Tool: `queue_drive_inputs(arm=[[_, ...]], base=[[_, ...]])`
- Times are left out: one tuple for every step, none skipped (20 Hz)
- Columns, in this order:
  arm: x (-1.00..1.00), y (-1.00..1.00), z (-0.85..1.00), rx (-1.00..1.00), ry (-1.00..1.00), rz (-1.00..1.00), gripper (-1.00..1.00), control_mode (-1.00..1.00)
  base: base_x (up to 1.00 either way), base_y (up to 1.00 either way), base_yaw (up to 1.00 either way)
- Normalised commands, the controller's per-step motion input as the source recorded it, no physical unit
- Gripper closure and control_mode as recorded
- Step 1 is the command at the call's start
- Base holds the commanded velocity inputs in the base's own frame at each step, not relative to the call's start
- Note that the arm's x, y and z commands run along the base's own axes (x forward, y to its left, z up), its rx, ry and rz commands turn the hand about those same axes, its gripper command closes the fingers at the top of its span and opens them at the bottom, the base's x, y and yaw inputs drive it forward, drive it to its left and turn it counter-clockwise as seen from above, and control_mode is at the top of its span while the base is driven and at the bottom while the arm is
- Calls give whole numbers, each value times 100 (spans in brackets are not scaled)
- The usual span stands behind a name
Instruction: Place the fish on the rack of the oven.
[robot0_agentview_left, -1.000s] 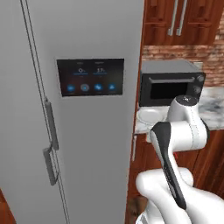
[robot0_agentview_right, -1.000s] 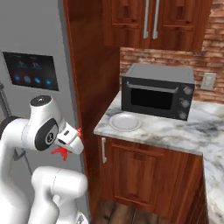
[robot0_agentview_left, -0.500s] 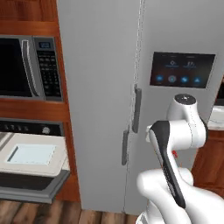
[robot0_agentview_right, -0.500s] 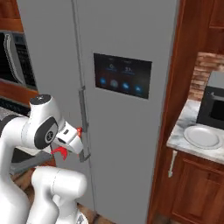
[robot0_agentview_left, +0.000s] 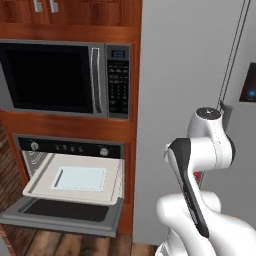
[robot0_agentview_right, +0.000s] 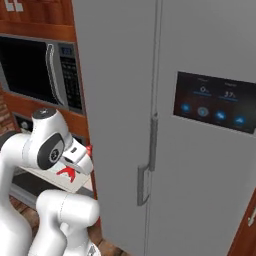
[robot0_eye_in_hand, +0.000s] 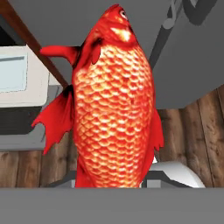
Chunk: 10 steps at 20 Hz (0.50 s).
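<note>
The fish (robot0_eye_in_hand: 113, 109) looks glossy and scaly; the rack (robot0_agentview_left: 75, 178) matt cream; the floor (robot0_eye_in_hand: 192, 131) grained wood planks.

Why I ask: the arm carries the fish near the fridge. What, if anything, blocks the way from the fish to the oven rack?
Nothing visible does. The oven door is down and the rack is pulled out, a flat pale blue rectangle on its top. The gripper holds the fish beside the fridge, off to the rack's right.

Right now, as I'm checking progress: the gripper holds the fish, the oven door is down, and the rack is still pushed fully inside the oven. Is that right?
Not quite. The rack is not pushed in: the left base view shows it drawn out over the lowered door of the oven. The rest holds: the hand view shows the gripper shut on the fish.
</note>
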Motion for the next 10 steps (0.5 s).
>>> queue_drive_inputs(arm=[[0,0,0,0,0,0,100,100],[0,0,0,0,0,0,100,100],[0,0,0,0,0,0,100,100],[0,0,0,0,0,0,100,100],[0,0,0,0,0,0,100,100],[0,0,0,0,0,0,100,100],[0,0,0,0,0,0,100,100],[0,0,0,0,0,0,100,100],[0,0,0,0,0,0,100,100],[0,0,0,0,0,0,100,100]], base=[[31,0,0],[26,16,0],[21,16,-6],[34,21,-11],[44,34,-13],[41,44,-15],[42,41,-15],[47,36,-12],[52,35,-11],[55,36,-11]])
